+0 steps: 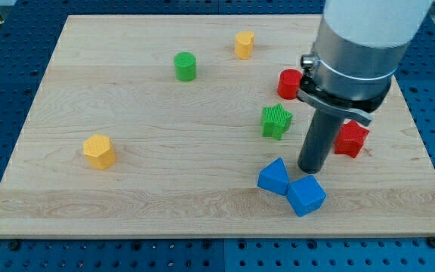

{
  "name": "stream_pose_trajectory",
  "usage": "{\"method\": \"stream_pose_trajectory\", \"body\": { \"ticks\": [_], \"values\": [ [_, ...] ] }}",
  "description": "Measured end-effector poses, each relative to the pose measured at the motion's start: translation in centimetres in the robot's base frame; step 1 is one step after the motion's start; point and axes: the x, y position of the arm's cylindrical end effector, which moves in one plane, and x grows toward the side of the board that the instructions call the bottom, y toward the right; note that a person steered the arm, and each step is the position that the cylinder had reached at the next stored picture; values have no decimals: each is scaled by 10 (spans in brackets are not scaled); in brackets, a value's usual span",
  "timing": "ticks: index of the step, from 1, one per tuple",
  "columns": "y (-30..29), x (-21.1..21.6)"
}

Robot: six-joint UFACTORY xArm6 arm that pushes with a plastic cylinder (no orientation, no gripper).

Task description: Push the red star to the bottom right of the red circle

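My rod stands upright at the frame's right, and my tip rests on the wooden board just above the two blue blocks (I carry no jaws, so nothing is gripped). Nearest the bottom edge sit those two: a blue triangle-like block touching a blue cube. Left lies a yellow hexagon. The red star sits just right of my rod, partly hidden. A green star stands left of it. Farther up: red circle, green cylinder, second yellow block. Two of each colour. Open wood spreads across the left and centre.
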Motion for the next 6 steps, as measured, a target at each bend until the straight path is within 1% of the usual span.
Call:
{"method": "stream_pose_trajectory", "body": {
  "ticks": [2,3,6],
  "values": [
    [59,4],
    [71,-14],
    [71,-83]
  ]
}}
